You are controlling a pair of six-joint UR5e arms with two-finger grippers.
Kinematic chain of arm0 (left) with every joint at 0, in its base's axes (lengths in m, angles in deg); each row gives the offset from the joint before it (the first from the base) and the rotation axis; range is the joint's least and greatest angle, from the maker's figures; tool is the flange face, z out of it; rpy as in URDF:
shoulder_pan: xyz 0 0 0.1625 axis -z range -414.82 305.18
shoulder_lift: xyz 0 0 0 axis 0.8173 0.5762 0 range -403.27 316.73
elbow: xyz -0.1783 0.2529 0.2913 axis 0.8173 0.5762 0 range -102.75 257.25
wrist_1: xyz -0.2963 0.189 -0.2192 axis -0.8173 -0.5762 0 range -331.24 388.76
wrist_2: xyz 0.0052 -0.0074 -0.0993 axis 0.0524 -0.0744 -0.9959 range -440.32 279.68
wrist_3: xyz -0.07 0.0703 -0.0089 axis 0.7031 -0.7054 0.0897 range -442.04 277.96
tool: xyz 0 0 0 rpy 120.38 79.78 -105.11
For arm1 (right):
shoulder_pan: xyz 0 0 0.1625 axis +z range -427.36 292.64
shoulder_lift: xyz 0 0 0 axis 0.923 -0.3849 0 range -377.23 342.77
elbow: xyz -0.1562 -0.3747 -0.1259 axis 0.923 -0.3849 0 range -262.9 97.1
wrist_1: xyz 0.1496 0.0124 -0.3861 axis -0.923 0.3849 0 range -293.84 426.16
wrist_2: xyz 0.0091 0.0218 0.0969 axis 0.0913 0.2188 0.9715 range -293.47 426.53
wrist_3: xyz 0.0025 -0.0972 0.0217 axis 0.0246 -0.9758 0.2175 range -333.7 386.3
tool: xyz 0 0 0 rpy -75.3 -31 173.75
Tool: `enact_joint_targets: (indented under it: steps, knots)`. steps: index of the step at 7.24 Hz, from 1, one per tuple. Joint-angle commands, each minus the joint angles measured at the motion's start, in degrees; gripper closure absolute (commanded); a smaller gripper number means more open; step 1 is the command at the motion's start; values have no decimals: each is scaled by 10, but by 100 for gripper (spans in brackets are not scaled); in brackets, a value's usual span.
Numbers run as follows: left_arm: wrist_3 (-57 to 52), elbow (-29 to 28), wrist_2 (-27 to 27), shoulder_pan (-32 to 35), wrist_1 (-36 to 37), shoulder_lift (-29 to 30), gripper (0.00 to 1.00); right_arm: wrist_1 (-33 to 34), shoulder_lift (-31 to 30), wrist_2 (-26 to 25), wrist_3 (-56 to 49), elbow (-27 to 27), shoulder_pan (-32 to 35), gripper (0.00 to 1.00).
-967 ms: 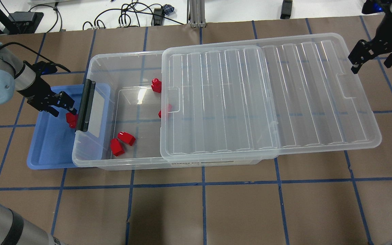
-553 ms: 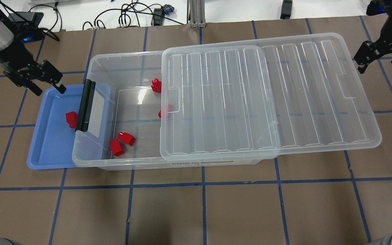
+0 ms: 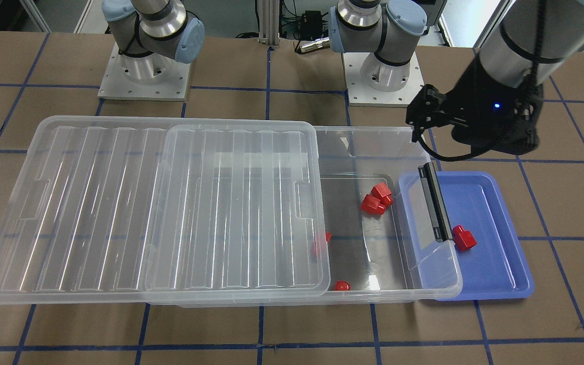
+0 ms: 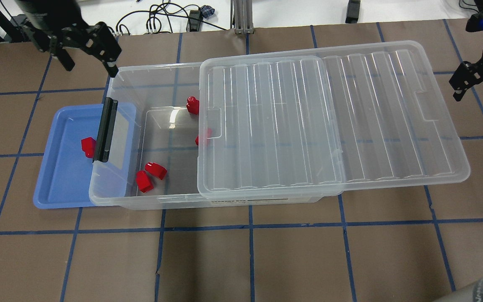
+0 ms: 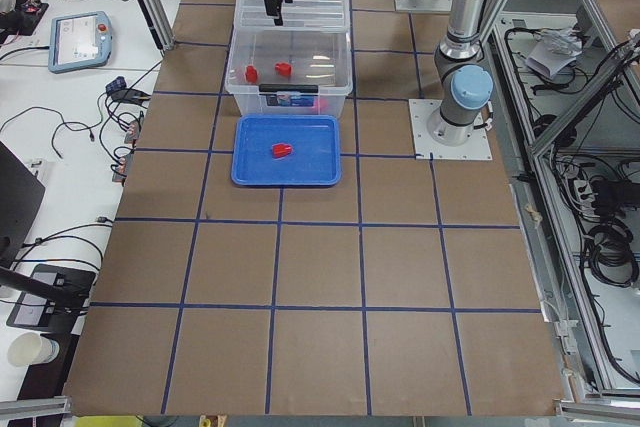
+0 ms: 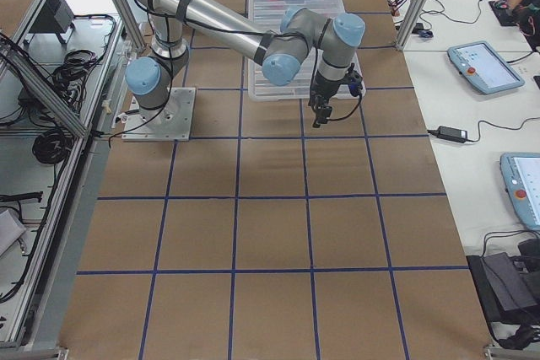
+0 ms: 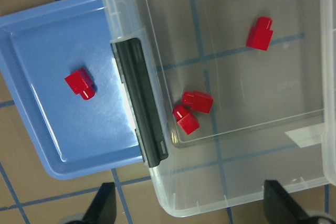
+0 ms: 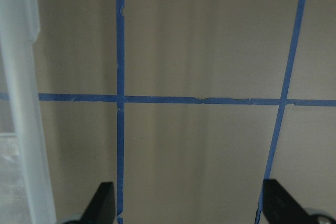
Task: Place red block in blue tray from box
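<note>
The box lies lengthwise on the table, and its ribbed lid is slid off toward the end away from the latch, so the latch end stands open and the lid overhangs the far end. The tray sits against the box's latch end, with one edge showing blue through the box's overhanging rim. The red block rests on the tray floor just outside the box, close beside the latch, and nothing touches it; the left wrist view shows it apart from the tray's walls. Four more red blocks are inside the box: a pair touching each other near the latch-end corner on the robot's side, one by the opposite long wall, and one half under the lid's edge. The left gripper hangs in the air above the box's latch-end corner on the side away from the robot, its fingers spread wide and holding nothing. The right gripper hovers beyond the lid's overhanging end, well apart from the box's open part, over bare table with its fingers spread and empty.
</note>
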Motion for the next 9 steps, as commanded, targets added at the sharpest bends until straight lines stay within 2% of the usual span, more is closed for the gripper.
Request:
enact_joint_targets:
  steps: [1,2,3,5,8,9]
  knots:
    - [8,47,2,7,61,-13,0,-8,-2,2,3,14,2,0]
    - [10,68,0,-35,62,-15,0,-10,-2,3,4,17,3,0]
    - [10,74,-5,-39,65,-32,0,-10,-5,4,4,21,5,0]
    - [10,96,-5,-36,68,-32,0,-10,-7,6,4,24,9,0]
    - [14,112,-5,-19,115,-44,0,-13,-6,42,5,26,14,0]
    - [36,118,-5,-17,115,-53,0,-13,-6,41,14,26,36,0]
